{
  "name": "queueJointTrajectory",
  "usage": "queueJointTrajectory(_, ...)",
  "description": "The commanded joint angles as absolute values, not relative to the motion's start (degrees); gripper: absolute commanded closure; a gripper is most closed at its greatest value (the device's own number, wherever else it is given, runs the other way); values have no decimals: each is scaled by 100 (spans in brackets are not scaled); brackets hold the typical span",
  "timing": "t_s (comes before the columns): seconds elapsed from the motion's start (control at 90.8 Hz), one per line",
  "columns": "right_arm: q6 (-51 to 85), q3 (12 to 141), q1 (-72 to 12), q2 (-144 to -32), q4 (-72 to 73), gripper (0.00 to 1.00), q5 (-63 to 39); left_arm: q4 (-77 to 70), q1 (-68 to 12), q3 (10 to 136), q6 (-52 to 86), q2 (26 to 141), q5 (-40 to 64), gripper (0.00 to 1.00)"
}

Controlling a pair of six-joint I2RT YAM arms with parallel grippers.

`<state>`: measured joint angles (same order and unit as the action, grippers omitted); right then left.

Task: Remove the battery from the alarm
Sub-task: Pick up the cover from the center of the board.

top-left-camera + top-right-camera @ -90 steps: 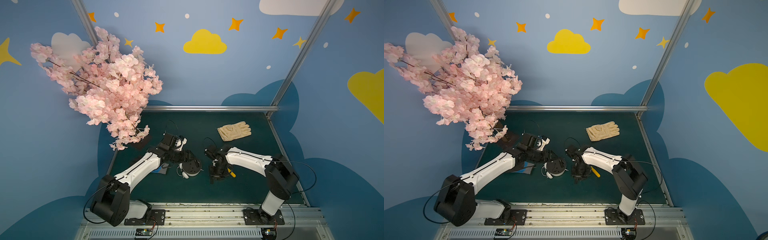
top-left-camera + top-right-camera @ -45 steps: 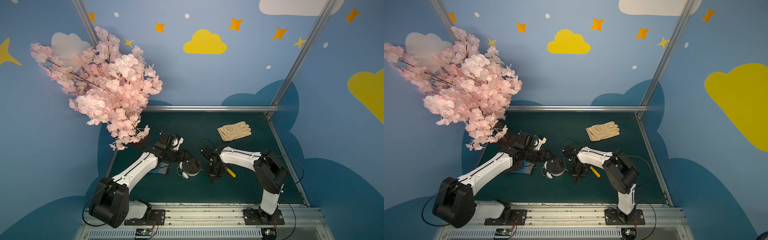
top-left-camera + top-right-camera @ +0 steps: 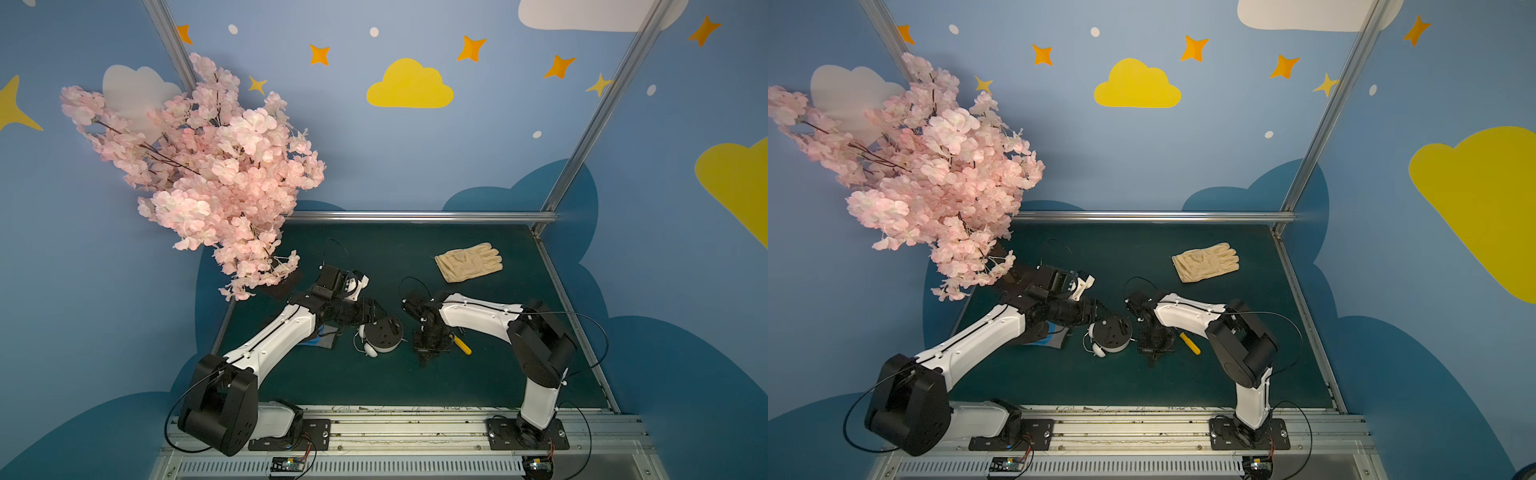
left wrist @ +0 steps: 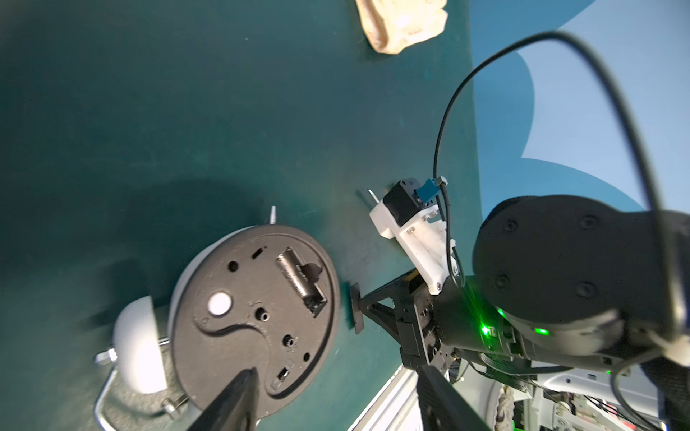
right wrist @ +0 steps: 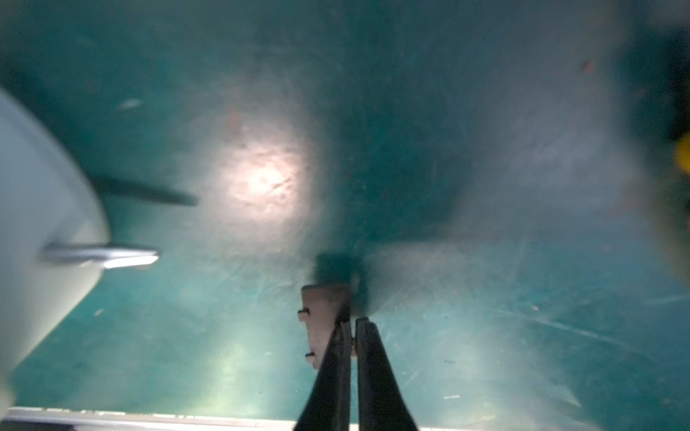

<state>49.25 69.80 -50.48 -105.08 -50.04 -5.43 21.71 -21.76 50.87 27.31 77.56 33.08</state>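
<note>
- So the alarm [image 3: 382,334] is lying face down on the green surface [image 3: 374,386], roughly midway between the left and right edges and nearer the front edge, dark back panel up. The battery [image 4: 295,278] sits in its open slot, not out yet.
- Right gripper [image 5: 353,324] has its fingers pressed together, pinching a small dark flat plate [image 4: 356,309] just beside the alarm. Looks like the slot cover to me.
- Left gripper [image 4: 338,371] has its fingers spread, one tip over the rim of the back panel, the other out over bare surface. It's holding nothing.
- What I'd do: drop that plate well clear of the alarm, toward the right edge but not on the yellow-handled screwdriver [image 3: 462,345], so it isn't in the way later.
- Then close the left fingers on the alarm body to pin it. It's round and will probably skid.
- Go at the battery from the end by the notch, tips narrow, and lift rather than drag.
</note>
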Motion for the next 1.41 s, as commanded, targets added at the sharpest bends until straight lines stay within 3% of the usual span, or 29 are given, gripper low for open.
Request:
queueJointTrajectory(0.0,4605,7116,-5080,-9869,-5123,94,-298,1776,-2340,5166,2770,7765,3813,30)
queueJointTrajectory(0.463,4089,7468,-4722,-8091,-4970,94,-53,465,-3590,5722,2613,8330,3927,52)
queueJointTrajectory(0.87,4076,7367,-4610,-7758,-4918,94,-232,606,-3929,6162,2322,8747,3698,70)
queueJointTrajectory(1.079,4033,7322,-4564,-7674,-4882,93,-279,843,-3981,6220,1981,8698,3284,95)
queueJointTrajectory(1.134,3998,7305,-4527,-7655,-4840,92,-351,918,-3981,6243,1733,8642,3152,97)
queueJointTrajectory(1.399,4065,7092,-3248,-7196,-4340,61,-2279,731,-4005,5865,-848,7933,1705,97)
